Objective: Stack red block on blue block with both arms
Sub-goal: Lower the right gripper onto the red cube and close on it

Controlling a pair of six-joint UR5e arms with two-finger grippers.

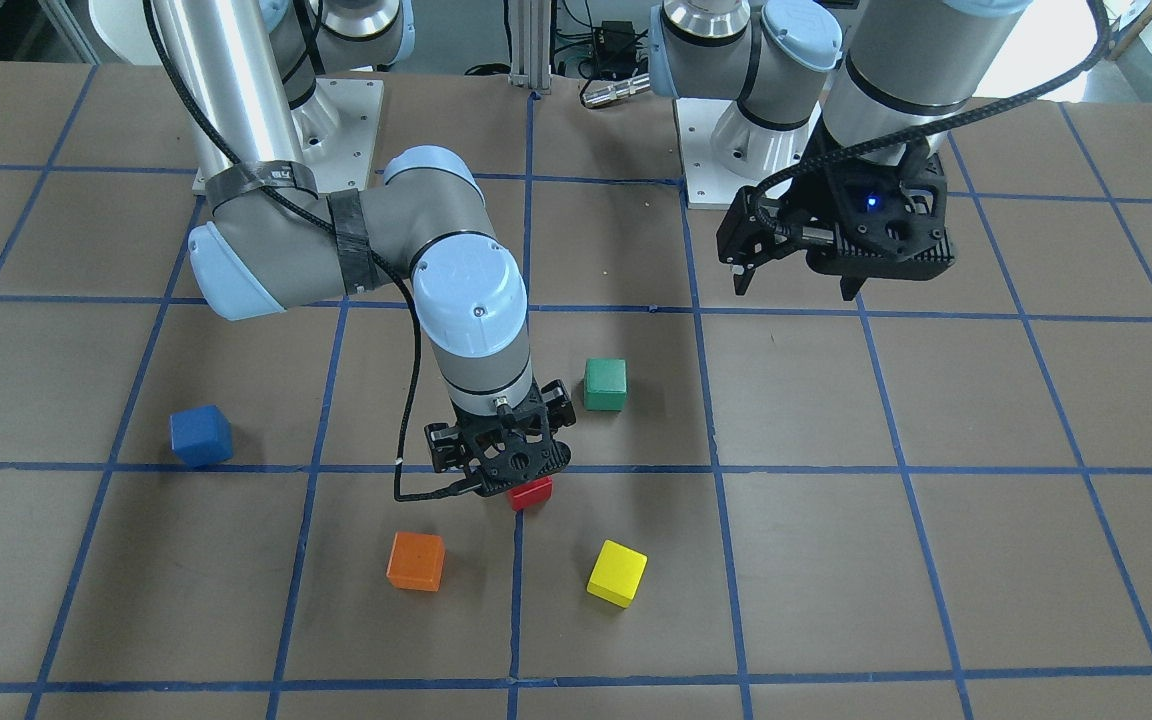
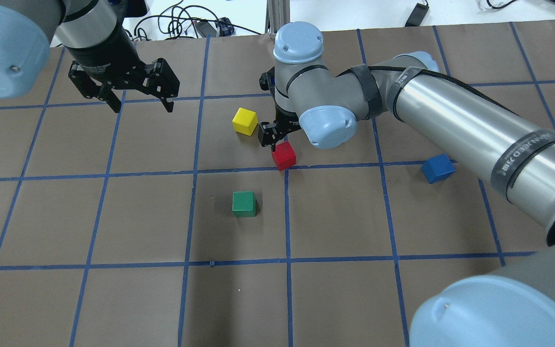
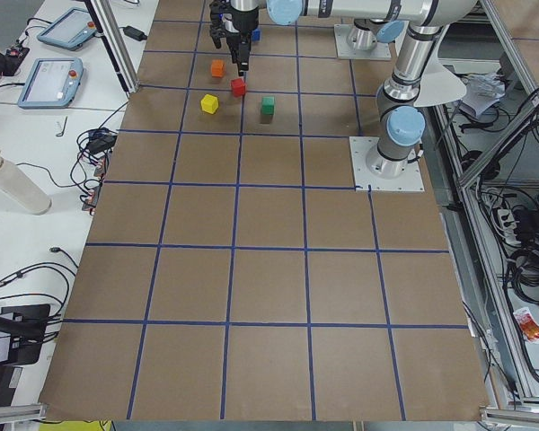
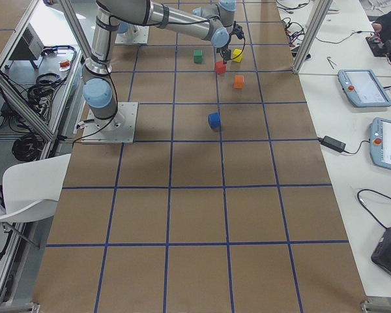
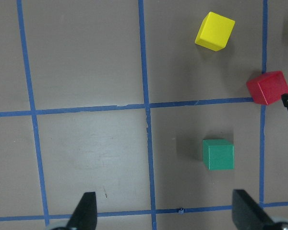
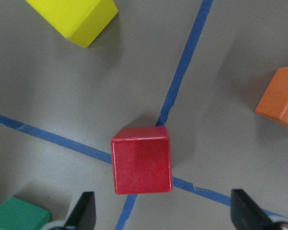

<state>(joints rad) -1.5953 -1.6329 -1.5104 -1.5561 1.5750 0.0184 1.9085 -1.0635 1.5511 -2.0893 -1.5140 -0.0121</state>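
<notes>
Red block [image 6: 141,159] not yet lifted: sits flat on the table [image 2: 113,217] at a crossing of blue tape lines [image 2: 239,170], straight beneath the right gripper [image 6: 164,215], fingers spread wide either side and touching nothing. Left gripper [image 2: 141,107] off to its own side, held high, likewise spread and empty. Blue block [image 2: 437,168] well apart on the robot's right, nothing on top. No step of the stack done, by the look of it; left to do: close on the red block, lift, carry across, set squarely on the blue block, release.
</notes>
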